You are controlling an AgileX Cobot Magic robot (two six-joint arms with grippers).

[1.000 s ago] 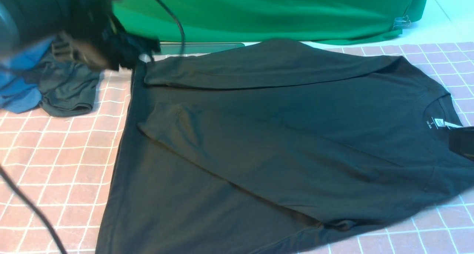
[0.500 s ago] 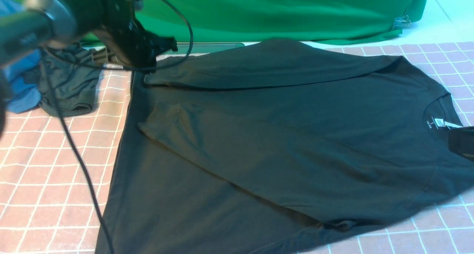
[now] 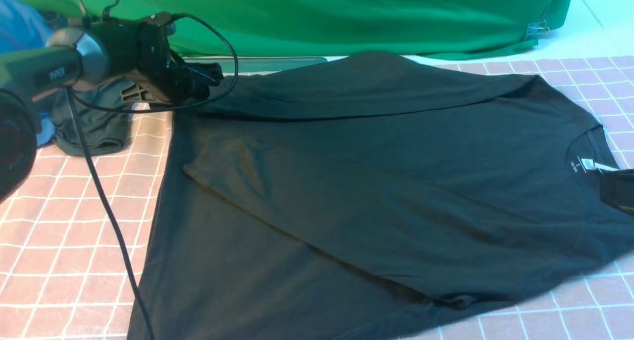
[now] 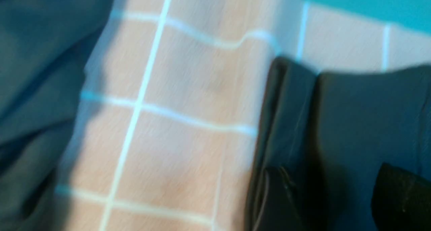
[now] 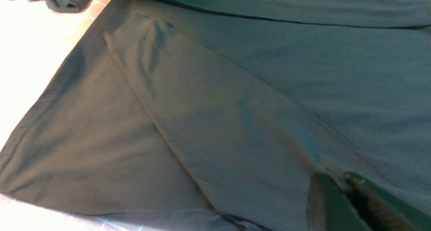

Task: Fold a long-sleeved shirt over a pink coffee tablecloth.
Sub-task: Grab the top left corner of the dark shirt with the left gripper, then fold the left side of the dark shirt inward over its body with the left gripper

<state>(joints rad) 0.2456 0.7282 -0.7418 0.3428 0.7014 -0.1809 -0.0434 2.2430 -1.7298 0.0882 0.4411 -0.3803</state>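
At far left a blue garment [image 3: 20, 28] and a grey-green garment [image 3: 94, 127] lie heaped on the tablecloth [image 3: 74, 221]. Just beside them the left gripper [image 3: 205, 77] hovers at the far hem corner of the shirt [image 3: 376, 181], its jaws parted. The shirt lies flat, its long axis running left to right, hem leftward and sleeves laid across the body, so the left arm is nearer the hem. At the collar end the right gripper [image 5: 334, 177] is held well above the table, jaws together.
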